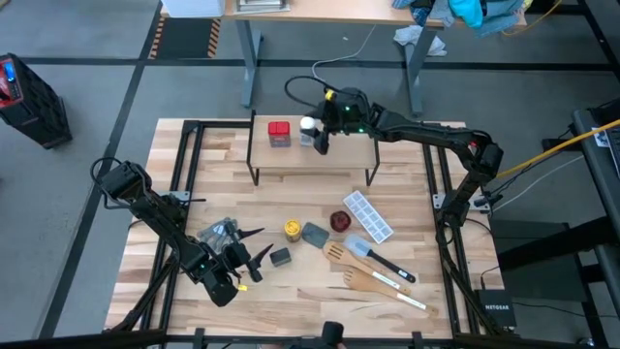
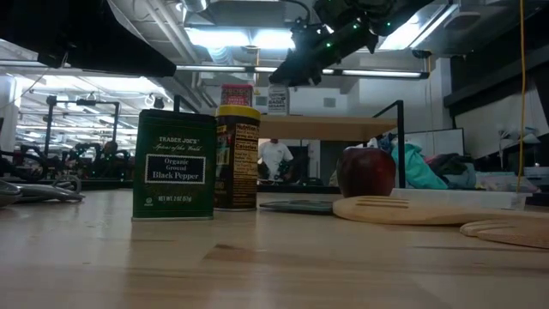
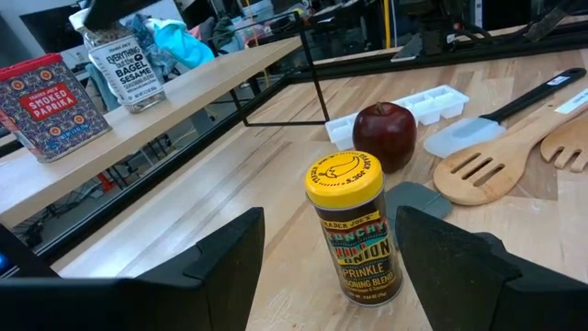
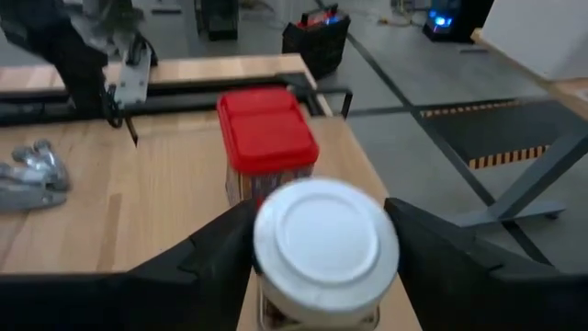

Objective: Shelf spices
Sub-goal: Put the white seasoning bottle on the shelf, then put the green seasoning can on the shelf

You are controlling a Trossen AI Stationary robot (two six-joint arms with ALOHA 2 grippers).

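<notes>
The shelf (image 1: 310, 155) stands at the table's far side. The red square tin (image 1: 279, 133) and the white-capped jar (image 1: 308, 126) stand on its top board. My right gripper (image 4: 323, 234) is open, one finger on either side of the jar's white cap (image 4: 326, 239). The yellow-lidded amber jar (image 3: 354, 230) stands upright on the table. My open left gripper (image 3: 329, 219) points at it from the near left, fingers short of it. The dark square tin (image 1: 280, 257) stands just right of that gripper and shows large in the low view (image 2: 174, 165). My right gripper has its fingers (image 4: 230, 253) close beside the jar's white cap, slanting down from the table's right. The jar stands upright on the shelf's board. Whether the fingers touch the cap, I cannot tell.
A red apple (image 3: 386, 133), a white ice tray (image 1: 369, 215), a grey spatula (image 1: 378, 257) and wooden spoons (image 1: 378, 281) lie right of the yellow-lidded jar. Grey measuring spoons (image 1: 221, 233) lie by my left arm. A small grey pad (image 1: 315, 234) lies beside the jar.
</notes>
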